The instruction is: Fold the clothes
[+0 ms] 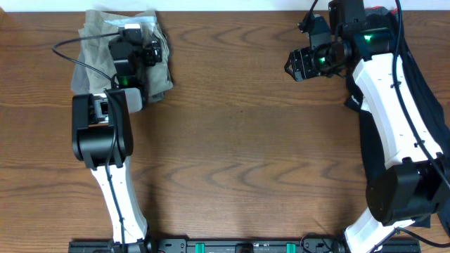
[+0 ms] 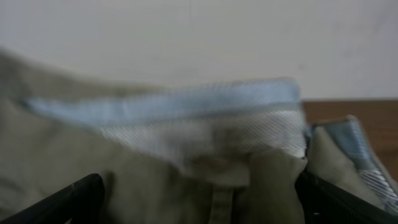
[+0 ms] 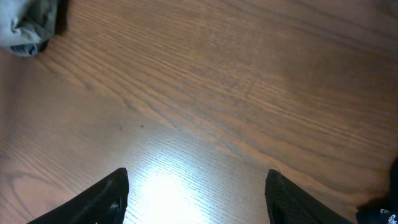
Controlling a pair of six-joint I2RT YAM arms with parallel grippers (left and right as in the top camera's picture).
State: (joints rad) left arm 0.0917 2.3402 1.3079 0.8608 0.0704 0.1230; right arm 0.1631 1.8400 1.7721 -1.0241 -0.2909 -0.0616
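Observation:
The light khaki shorts lie bunched in a pile at the table's far left corner. My left gripper is down on this pile. In the left wrist view the khaki cloth and its pale lined waistband fill the lower part of the frame, blurred. The left fingers are spread wide with cloth between them. My right gripper is open and empty above bare wood at the far right, as the right wrist view shows. A long black garment lies at the right edge, partly hidden by the right arm.
The brown wooden table runs to a pale wall at the back. A greyish bit of cloth shows at the upper left of the right wrist view. Cables trail from both arms.

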